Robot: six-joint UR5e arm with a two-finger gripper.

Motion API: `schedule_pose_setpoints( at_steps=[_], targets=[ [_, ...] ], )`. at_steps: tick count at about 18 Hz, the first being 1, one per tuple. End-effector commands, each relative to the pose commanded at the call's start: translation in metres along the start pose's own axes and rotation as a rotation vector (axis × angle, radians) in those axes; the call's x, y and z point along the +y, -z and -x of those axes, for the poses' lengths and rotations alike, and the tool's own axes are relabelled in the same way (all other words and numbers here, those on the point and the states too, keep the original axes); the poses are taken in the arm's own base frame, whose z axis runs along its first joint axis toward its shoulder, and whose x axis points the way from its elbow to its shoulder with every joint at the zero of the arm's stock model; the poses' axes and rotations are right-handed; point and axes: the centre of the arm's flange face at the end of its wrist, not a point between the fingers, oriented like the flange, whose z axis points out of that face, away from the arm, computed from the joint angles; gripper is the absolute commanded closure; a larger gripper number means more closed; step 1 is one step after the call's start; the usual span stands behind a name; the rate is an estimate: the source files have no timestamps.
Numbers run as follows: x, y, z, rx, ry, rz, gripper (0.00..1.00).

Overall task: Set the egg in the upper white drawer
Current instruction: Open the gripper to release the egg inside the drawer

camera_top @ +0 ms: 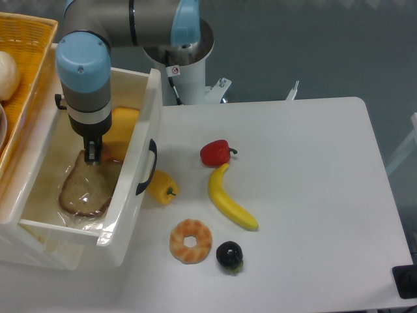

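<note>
Your egg (106, 152) sits inside upper white drawer (144, 104), just beside bread slice (86, 184); mostly hidden, long axis unreadable. Arm reaches straight down into drawer, wrist vertical. Gripper (92, 154) right at egg, fingers close together; can't tell you whether it's gripping. Yellow block (122, 130) behind.
</note>
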Motion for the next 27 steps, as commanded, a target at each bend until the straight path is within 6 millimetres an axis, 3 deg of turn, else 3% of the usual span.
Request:
schedule_pose_setpoints(
  at_steps=[8, 11, 19, 24, 26, 27],
  targets=[
    [0.0006, -0.0022, -0.0008, 0.004, 0.001, 0.002, 0.58],
    [0.0000, -0.0037, -0.0007, 0.006, 0.000, 0.002, 0.51],
    [0.0007, -0.0029, -0.0010, 0.006, 0.001, 0.002, 0.50],
    [0.0013, -0.0057, -0.0019, 0.011, 0.002, 0.002, 0.42],
    [0.0013, -0.0061, -0.0019, 0.009, 0.002, 0.002, 0.27],
    [0.0013, -0.0058, -0.0016, 0.006, 0.003, 0.002, 0.26]
  ],
)
